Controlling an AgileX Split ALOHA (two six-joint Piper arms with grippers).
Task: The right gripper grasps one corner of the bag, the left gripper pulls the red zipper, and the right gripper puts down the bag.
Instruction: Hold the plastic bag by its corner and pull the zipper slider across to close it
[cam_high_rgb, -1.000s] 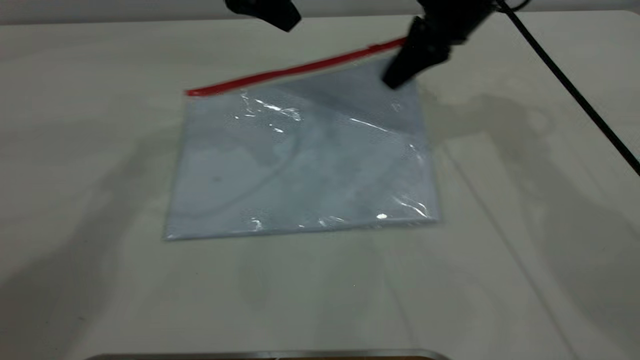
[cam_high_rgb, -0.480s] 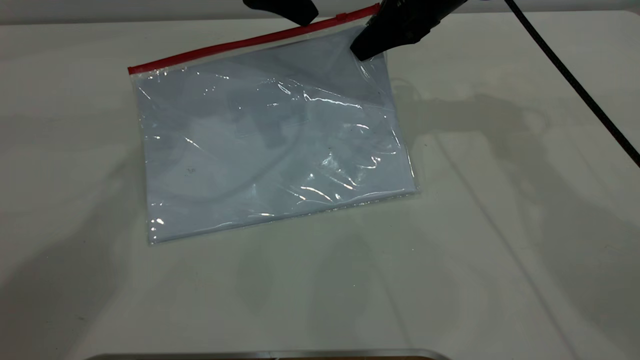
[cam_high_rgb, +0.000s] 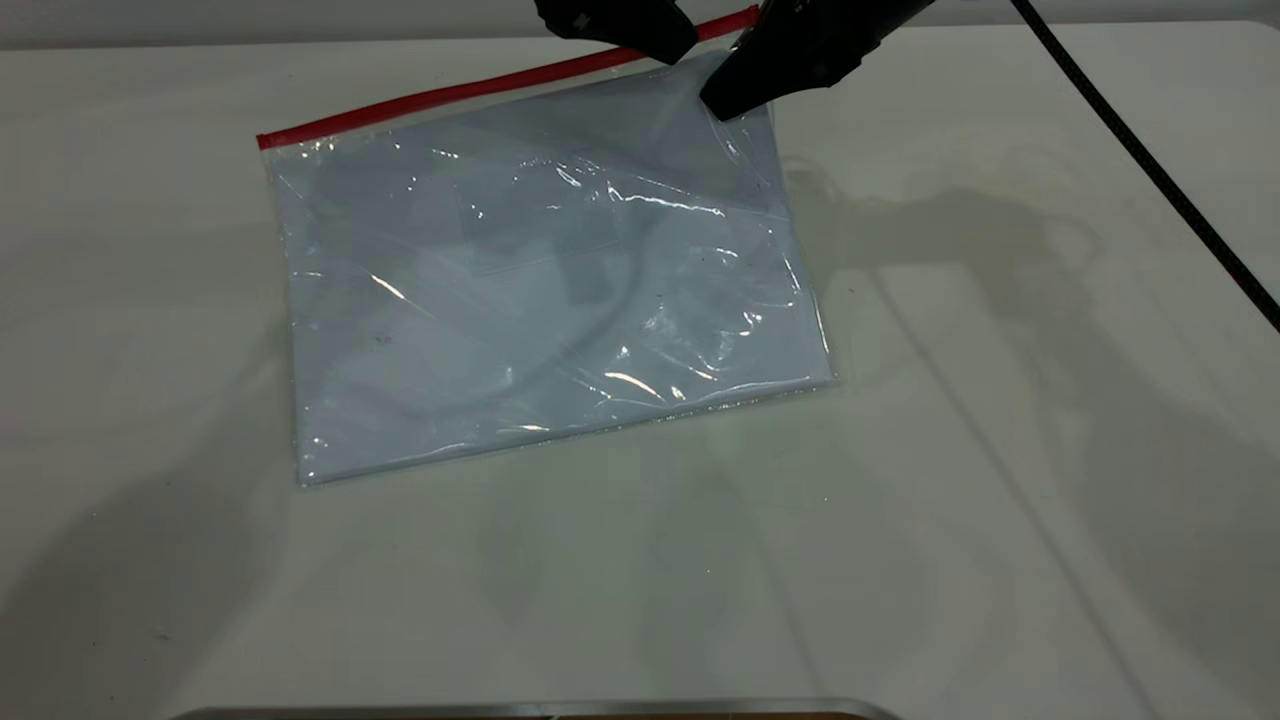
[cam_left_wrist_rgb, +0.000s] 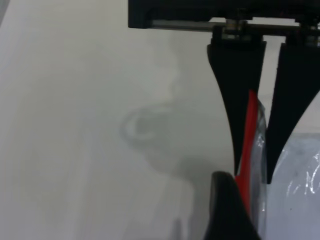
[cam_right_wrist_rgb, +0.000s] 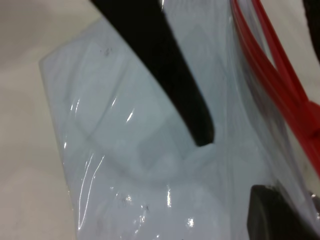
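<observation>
The bag (cam_high_rgb: 540, 280) is a clear pouch with pale paper inside. Its near edge rests on the table and its far right side is lifted. My right gripper (cam_high_rgb: 728, 98) is shut on the corner of the bag (cam_high_rgb: 745, 120), just below the end of the red zipper (cam_high_rgb: 450, 92). In the right wrist view one finger (cam_right_wrist_rgb: 170, 75) lies over the plastic and the other (cam_right_wrist_rgb: 275, 215) sits behind it. My left gripper (cam_high_rgb: 640, 28) is at the zipper beside that corner. In the left wrist view its jaws stand open with the red zipper (cam_left_wrist_rgb: 251, 130) between them.
The white table (cam_high_rgb: 1000, 450) surrounds the bag. A black cable (cam_high_rgb: 1150, 170) runs from the right arm down across the table's right side. A metal-edged rim (cam_high_rgb: 540, 708) shows at the near edge. The right gripper's finger (cam_left_wrist_rgb: 227, 210) shows in the left wrist view.
The right gripper lifted the bag's corner and pulled it back and left, then held still. The left gripper moved right along the red zipper toward the held corner.
</observation>
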